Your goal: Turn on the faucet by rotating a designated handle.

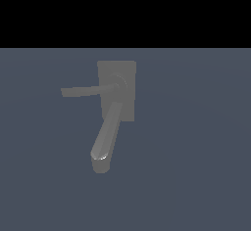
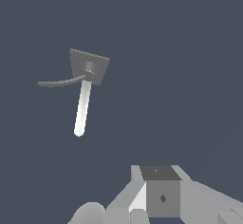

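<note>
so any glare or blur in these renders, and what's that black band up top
Exterior view: dim and soft, with one small highlight on the spout tip; the black band is unrendered background above the floor. Wrist view: the spout looks washed out bright white, while the handle stays dull grey.

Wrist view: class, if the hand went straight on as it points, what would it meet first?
Probably the bare floor. The faucet seems to lie off that line, though depth is unclear.

The robot body is seen only in the wrist view: pale grey angular blocks, a darker square block [image 2: 162, 197] with a small diamond mark, one rounded part [image 2: 88, 213].
</note>
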`<state>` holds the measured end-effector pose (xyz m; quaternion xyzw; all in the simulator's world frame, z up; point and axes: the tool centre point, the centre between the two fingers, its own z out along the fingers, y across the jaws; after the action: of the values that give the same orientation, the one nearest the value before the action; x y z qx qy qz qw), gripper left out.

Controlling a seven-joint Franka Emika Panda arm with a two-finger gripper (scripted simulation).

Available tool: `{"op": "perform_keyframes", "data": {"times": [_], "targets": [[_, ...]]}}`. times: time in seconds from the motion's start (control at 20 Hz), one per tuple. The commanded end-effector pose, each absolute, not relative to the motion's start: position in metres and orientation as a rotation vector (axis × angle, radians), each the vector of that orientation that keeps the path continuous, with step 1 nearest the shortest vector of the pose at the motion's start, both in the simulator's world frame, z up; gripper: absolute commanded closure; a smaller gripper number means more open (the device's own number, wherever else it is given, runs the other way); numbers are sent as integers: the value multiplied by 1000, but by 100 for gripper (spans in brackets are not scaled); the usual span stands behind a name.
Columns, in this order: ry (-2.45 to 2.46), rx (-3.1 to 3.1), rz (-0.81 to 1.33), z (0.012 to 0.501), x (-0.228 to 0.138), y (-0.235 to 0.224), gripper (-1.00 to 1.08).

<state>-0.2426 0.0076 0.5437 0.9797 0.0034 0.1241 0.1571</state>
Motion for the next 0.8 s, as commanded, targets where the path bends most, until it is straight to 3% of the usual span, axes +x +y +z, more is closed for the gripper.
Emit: {"op": "perform_keyframes", "data": {"times": [0.0,0.75], "targets": [[-13,2705,431,559,-241,8,108],[-46,1995,821,665,-238,59,108]]}}
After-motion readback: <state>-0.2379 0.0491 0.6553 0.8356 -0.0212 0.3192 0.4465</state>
